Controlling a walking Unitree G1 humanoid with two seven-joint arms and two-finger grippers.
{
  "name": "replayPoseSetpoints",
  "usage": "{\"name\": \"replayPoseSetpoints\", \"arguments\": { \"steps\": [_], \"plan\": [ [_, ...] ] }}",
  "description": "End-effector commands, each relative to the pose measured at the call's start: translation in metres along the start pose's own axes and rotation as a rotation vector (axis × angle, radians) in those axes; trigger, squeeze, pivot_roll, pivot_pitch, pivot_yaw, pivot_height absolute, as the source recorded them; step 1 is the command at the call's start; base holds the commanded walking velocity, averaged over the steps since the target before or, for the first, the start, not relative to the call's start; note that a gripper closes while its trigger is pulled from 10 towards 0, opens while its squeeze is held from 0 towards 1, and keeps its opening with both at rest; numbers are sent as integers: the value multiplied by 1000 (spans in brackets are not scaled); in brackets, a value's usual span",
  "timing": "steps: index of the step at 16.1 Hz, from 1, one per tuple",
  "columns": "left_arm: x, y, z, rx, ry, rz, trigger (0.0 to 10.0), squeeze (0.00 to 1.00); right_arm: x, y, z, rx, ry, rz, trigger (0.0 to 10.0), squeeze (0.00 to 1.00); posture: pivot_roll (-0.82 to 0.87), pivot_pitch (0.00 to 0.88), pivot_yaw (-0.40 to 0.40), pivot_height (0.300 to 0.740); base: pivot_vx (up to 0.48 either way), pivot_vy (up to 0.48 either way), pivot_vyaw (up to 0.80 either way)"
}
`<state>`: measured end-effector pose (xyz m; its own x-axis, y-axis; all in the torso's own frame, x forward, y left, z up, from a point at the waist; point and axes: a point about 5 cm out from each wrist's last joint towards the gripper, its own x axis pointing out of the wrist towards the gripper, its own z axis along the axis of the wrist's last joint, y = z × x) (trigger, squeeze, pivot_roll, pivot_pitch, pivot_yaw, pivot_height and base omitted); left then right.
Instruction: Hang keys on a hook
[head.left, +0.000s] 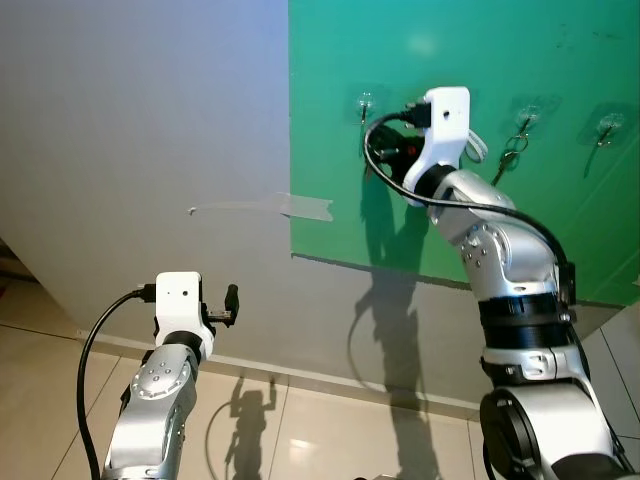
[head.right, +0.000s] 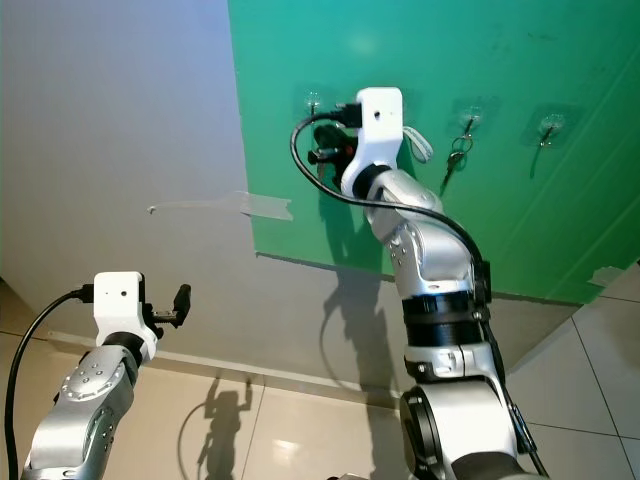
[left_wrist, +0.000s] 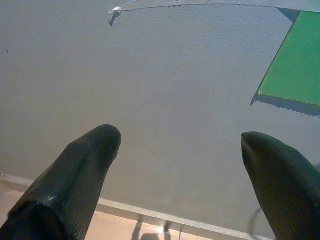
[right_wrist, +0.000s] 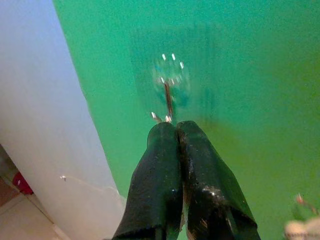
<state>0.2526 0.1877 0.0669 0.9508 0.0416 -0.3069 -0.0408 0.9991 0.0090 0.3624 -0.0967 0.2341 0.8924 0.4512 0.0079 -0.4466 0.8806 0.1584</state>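
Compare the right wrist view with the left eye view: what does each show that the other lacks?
Right wrist view alone: a close look at the right hand, its fingers pressed together just below the clear hook.

Left eye view alone: the left hand held low before the grey wall, a set of keys already on a hook further right, and the tiled floor.

Shared: the green board and the right hand at the leftmost hook.
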Motion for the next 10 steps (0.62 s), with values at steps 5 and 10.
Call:
{"name": "replayPoseSetpoints", "arguments": {
  "steps": [5, 10],
  "plan": [
    [4, -5, 1, 10, -8, -9, 10000, 0, 7, 0, 22, -31, -55, 1, 10000, 0, -12, 0, -70, 740, 0, 0, 0],
    [5, -6, 1, 11, -11, -6, 10000, 0, 13, -1, 24, -52, -57, -3, 10000, 0, -5, 0, -77, 740, 0, 0, 0]
  ]
}}
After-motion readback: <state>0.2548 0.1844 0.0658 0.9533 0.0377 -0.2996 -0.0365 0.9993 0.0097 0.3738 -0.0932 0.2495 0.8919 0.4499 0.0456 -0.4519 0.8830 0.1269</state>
